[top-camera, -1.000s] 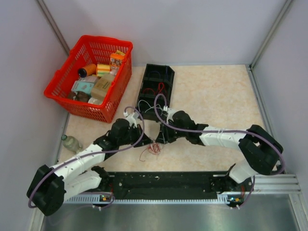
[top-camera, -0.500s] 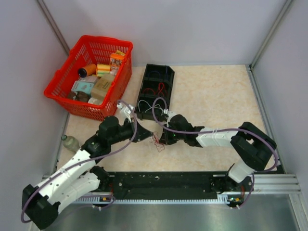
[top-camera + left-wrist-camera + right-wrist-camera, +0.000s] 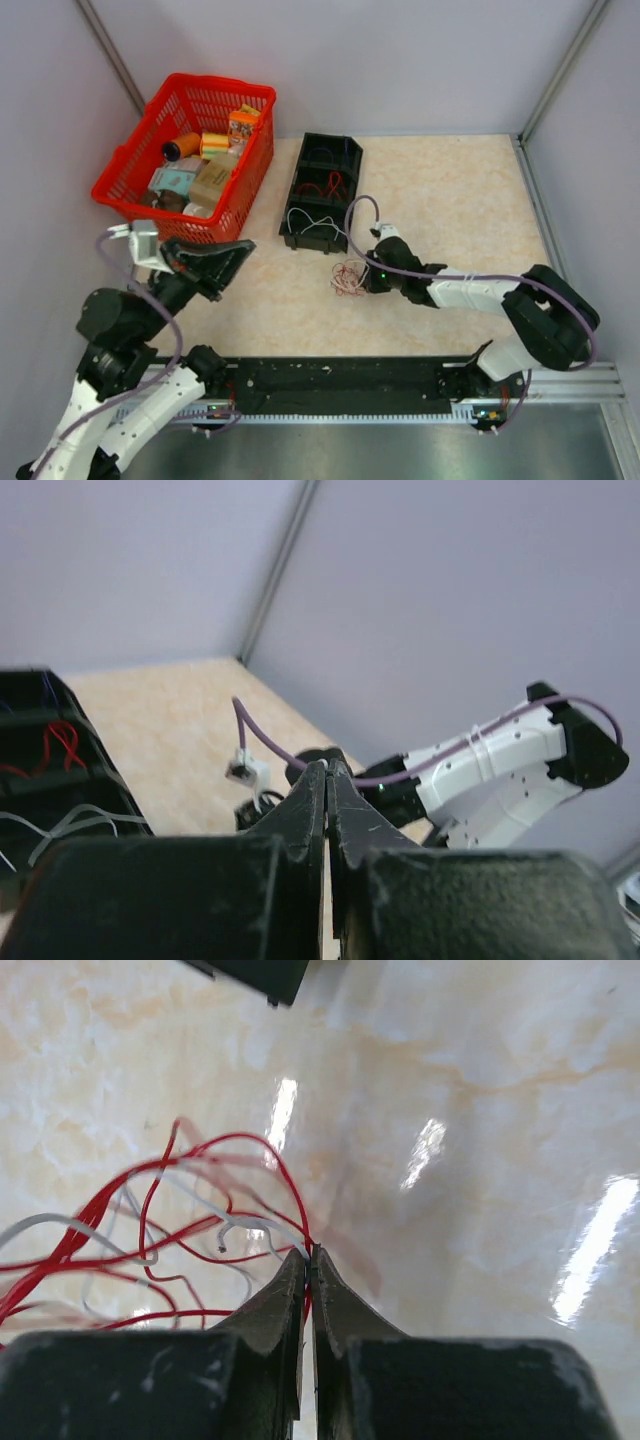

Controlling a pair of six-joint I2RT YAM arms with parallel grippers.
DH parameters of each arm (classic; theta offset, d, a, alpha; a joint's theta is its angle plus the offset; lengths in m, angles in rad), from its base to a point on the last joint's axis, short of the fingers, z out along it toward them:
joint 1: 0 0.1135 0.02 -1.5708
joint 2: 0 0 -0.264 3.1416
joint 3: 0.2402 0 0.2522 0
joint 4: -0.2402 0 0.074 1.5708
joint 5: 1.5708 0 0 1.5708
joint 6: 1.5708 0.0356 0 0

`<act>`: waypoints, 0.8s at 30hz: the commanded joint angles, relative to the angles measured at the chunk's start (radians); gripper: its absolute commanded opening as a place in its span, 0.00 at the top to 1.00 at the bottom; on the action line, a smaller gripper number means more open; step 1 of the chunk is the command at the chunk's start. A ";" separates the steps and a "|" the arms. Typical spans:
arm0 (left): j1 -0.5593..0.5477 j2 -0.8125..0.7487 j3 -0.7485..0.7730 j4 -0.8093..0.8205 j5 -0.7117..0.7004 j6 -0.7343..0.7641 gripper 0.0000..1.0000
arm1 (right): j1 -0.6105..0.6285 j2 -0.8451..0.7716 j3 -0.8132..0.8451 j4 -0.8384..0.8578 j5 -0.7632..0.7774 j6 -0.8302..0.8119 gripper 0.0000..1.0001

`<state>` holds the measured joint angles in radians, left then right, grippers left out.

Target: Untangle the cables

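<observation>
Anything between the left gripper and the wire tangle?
Nothing visible. Only bare table lies between the left gripper, shut and up by the basket, and the tangle, which the right gripper pinches in front of the tray.

The cables [image 3: 347,278] lie on the table [image 3: 450,200] just before the tray [image 3: 353,185], which stands right of the basket [image 3: 225,83], and the right gripper [image 3: 363,280] touches their right edge.
</observation>
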<state>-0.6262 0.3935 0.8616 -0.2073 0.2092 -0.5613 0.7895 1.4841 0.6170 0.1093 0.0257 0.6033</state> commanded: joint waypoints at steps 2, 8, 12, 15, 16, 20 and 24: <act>0.003 -0.021 0.197 -0.093 -0.128 0.184 1.00 | -0.047 -0.094 0.004 -0.043 0.074 -0.040 1.00; 0.005 0.025 0.468 -0.142 -0.090 0.313 1.00 | -0.082 -0.096 -0.011 -0.053 0.106 -0.037 1.00; 0.005 0.088 0.635 -0.158 -0.039 0.363 1.00 | -0.108 -0.099 -0.022 -0.071 0.147 -0.013 1.00; 0.005 0.105 0.717 -0.159 -0.074 0.400 1.00 | -0.128 -0.120 -0.023 -0.101 0.190 -0.008 1.00; 0.003 0.110 0.741 -0.159 -0.083 0.409 1.00 | -0.131 -0.131 -0.022 -0.108 0.200 -0.013 1.00; 0.003 0.128 0.748 -0.144 -0.094 0.405 1.00 | -0.133 -0.168 -0.011 -0.148 0.212 -0.059 1.00; 0.005 0.156 0.766 -0.145 -0.134 0.406 1.00 | -0.142 -0.176 -0.011 -0.168 0.264 -0.073 1.00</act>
<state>-0.6262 0.4694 1.6165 -0.3496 0.1268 -0.1795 0.6624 1.3403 0.5957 -0.0368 0.2195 0.5598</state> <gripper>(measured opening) 0.010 0.009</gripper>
